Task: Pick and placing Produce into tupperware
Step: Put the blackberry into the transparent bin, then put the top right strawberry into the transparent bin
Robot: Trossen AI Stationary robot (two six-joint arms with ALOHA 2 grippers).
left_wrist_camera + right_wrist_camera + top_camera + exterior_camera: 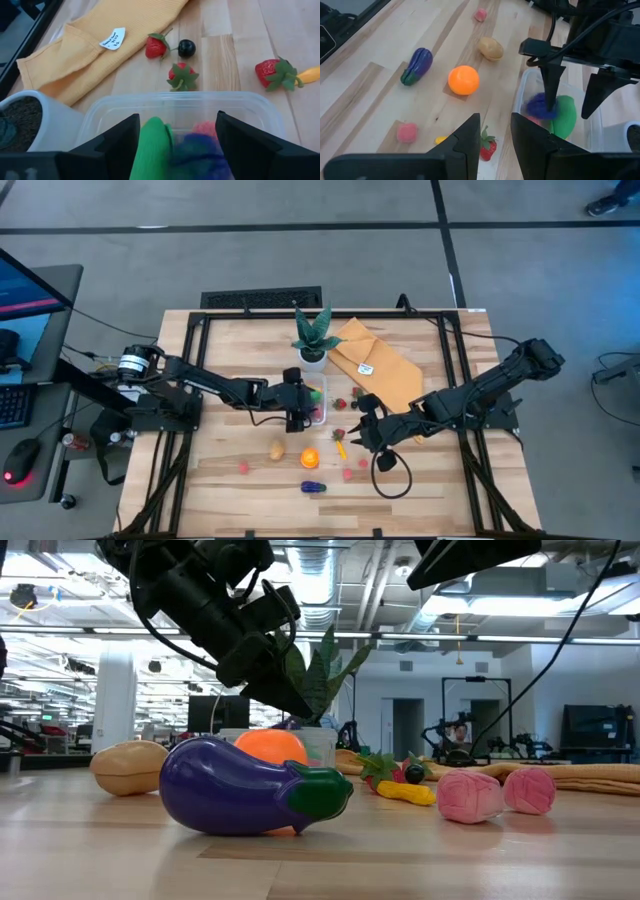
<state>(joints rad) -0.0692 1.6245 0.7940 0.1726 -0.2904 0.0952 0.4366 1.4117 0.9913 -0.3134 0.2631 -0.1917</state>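
— So where do we stand around the tupperware (316, 402)?

— We have our left gripper (570, 95) right over it, fingers spread apart and holding nothing. Between them, inside the tupperware, we see a green piece (152, 145) and a purple piece (200, 155), with something pinkish beside them. We judge the drop here is done or nearly so.

— And what do we go for next?

— That turns on which of our arms is nearer. Our right gripper (362, 432) hangs just beside the tupperware, on the side away from the plant (314, 335), its fingers nearly together with nothing between them. The strawberry (488, 147) lies just beyond those fingertips, so we'd give that one to the right arm.

— What about the farther produce?

— The orange (464, 80), the potato (490, 48) and the eggplant (417, 65) lie farther out from the tupperware, toward the table's front edge. The eggplant's long axis runs roughly along the wood grain, so we'd close across its narrow width. More strawberries (182, 77) and a dark cherry (186, 48) sit between the tupperware and the yellow cloth (95, 45).
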